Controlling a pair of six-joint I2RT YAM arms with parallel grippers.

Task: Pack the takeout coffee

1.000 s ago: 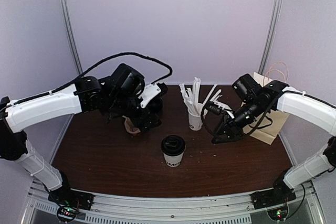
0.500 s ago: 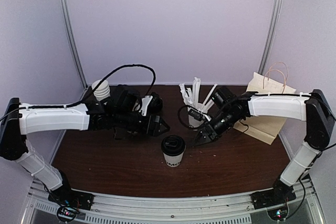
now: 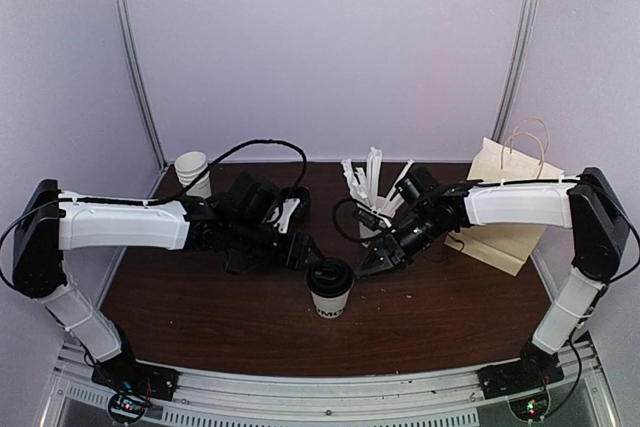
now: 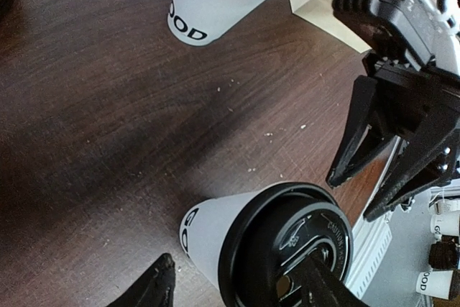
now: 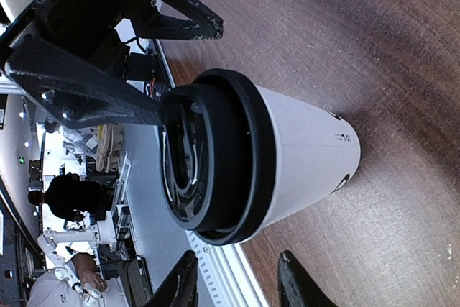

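Observation:
The takeout coffee (image 3: pixel 329 288), a white paper cup with a black dome lid, stands upright near the middle of the brown table. My left gripper (image 3: pixel 308 251) is at its upper left, open. In the left wrist view one finger (image 4: pixel 153 290) is beside the cup body (image 4: pixel 213 229) and the other reaches over the lid (image 4: pixel 287 246). My right gripper (image 3: pixel 366 266) is at the cup's upper right, open, with nothing between its fingers (image 5: pixel 184 282). In the right wrist view the cup (image 5: pixel 302 154) lies just ahead of them.
A lidless white cup of long straws (image 3: pixel 372 215) stands behind the coffee. A paper bag with handles (image 3: pixel 512 209) lies at the right. A stack of lidless white cups (image 3: pixel 192 169) is at the back left. The two grippers face each other closely across the coffee.
Both arms have swung in from the sides to the coffee cup. The left came from the back left, the right from near the cup of straws. Both pairs of jaws have narrowed.

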